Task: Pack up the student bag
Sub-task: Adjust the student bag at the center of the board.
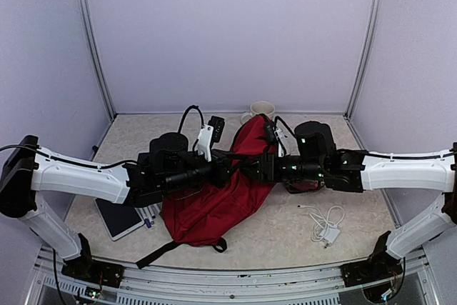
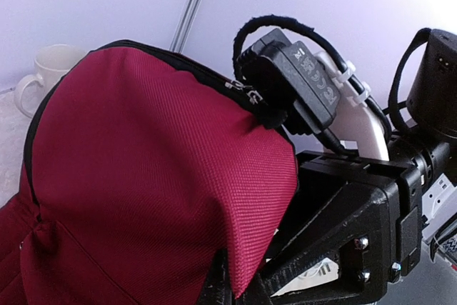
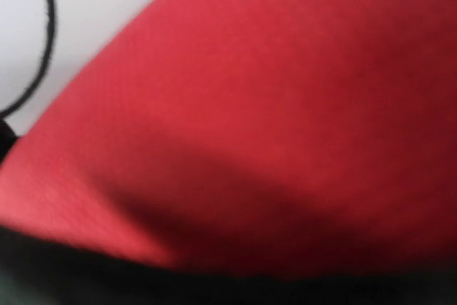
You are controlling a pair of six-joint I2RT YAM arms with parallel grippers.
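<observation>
The student bag (image 1: 214,208) is a dark red backpack lying in the middle of the table, its top lifted between the two arms. My left gripper (image 1: 227,167) is shut on a fold of the bag's red fabric (image 2: 143,176), pinched at the bottom of the left wrist view (image 2: 239,287). My right gripper (image 1: 263,167) presses against the bag from the other side. The right wrist view shows only blurred red fabric (image 3: 285,105), so the right gripper's jaws are hidden. A black zipper (image 2: 243,91) runs along the bag's raised edge.
A white mug (image 1: 261,110) stands at the back behind the bag. A tablet (image 1: 120,217) with pens (image 1: 148,216) lies front left. A white charger with its coiled cable (image 1: 327,225) lies front right. The bag's black strap (image 1: 161,253) trails toward the front edge.
</observation>
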